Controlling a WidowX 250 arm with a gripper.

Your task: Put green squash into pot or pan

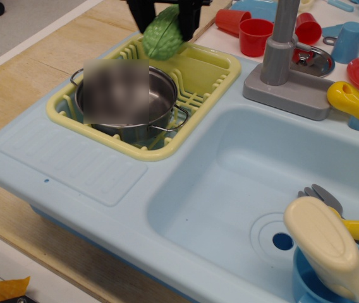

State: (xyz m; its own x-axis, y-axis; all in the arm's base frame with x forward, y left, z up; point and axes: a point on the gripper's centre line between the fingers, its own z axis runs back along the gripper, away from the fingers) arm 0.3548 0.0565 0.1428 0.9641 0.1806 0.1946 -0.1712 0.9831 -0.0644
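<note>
The green squash (162, 35), bumpy and light green, hangs at the top of the view, held between the black fingers of my gripper (164, 17). It is in the air above the far edge of the yellow dish rack (208, 69), just beyond the pot. The shiny steel pot (160, 95) with wire loop handles sits inside the rack; a blurred patch hides most of its inside. The upper part of the gripper is cut off by the frame.
A light blue toy sink (243, 183) fills the right half, with a grey faucet (280, 44) behind it. Red cups (255, 35) stand at the back. A yellow utensil (353, 104) lies at the right. A cream object (325, 246) stands in a blue cup at the bottom right.
</note>
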